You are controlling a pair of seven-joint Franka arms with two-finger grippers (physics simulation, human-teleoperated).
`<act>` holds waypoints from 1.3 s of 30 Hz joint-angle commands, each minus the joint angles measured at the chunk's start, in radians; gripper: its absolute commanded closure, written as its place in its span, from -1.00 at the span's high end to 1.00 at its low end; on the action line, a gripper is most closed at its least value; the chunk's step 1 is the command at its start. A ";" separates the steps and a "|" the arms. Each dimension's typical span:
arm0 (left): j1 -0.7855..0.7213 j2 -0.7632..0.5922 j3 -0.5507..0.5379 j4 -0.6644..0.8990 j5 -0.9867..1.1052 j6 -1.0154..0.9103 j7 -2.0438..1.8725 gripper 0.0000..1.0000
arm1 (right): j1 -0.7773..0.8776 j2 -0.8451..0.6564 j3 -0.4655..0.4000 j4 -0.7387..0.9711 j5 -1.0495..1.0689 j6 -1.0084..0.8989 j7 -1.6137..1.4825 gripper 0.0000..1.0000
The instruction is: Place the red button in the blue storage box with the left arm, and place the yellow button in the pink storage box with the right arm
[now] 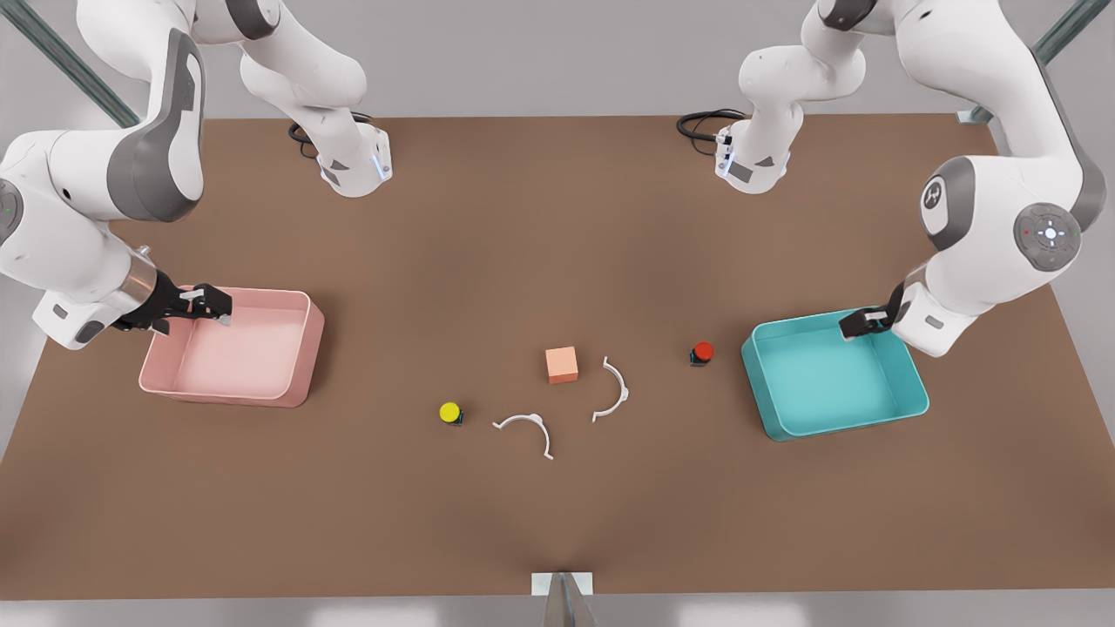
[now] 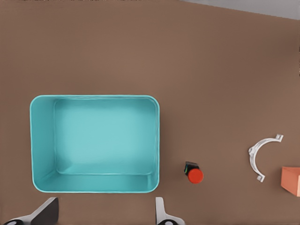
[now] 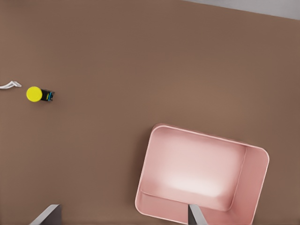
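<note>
An orange-pink cube (image 1: pixel 562 364) sits mid-table on the brown tabletop (image 1: pixel 523 244). Just beside it, toward the front view's right, lies a white curved clip (image 1: pixel 612 389) (apart from the cube). A second white curved clip (image 1: pixel 526 429) lies nearer the front edge.

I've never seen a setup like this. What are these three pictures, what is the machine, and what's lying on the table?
Two white robot arms stand at a brown table, each ending in a two-finger gripper. One picture looks down on everything; the other two come from wrist cameras. The left gripper hovers open at the blue storage box, the right gripper open at the pink storage box. Neither holds anything. Between the boxes lie the red button, the yellow button, an orange cube and two white clips.
</note>
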 commanded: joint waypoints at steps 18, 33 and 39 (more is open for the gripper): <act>-0.269 0.087 -0.029 -0.659 -0.019 0.996 0.144 1.00 | 0.342 0.401 -0.001 -0.099 -0.006 0.523 0.289 1.00; -0.269 0.208 -0.028 -0.720 -0.021 1.082 0.144 1.00 | 0.418 0.602 -0.010 -0.121 -0.031 0.876 0.400 1.00; -0.269 0.204 -0.029 -0.734 -0.019 1.082 0.148 0.40 | 0.418 0.614 -0.010 -0.138 -0.031 0.919 0.403 0.56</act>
